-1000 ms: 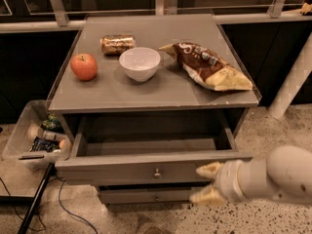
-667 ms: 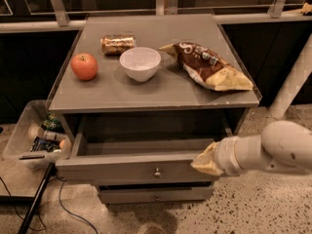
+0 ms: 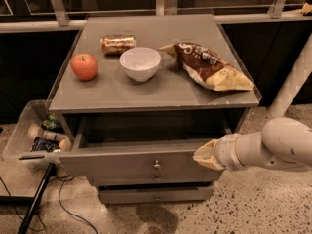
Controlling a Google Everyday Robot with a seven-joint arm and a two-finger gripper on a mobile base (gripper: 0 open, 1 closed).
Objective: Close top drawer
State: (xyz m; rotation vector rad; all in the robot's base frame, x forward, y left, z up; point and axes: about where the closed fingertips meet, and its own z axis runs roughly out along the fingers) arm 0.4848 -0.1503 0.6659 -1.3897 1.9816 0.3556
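The top drawer (image 3: 122,164) of the grey-brown cabinet is pulled out, its plain front facing me with a small metal knob (image 3: 156,166) at centre. Its inside looks dark and empty. My gripper (image 3: 205,155) comes in from the right on a white arm (image 3: 273,147) and rests against the right end of the drawer front, near its top edge. The two lower drawer fronts (image 3: 156,195) sit shut below.
On the cabinet top (image 3: 117,91) are a red apple (image 3: 84,66), a white bowl (image 3: 140,63), a lying can (image 3: 117,44) and a chip bag (image 3: 209,67). A clear bin (image 3: 29,135) with items stands at the left. A black pole (image 3: 36,199) and cables lie at the floor left.
My gripper has moved forward at about the same height, pushing the right end of the drawer front. The drawer is less far out than before.
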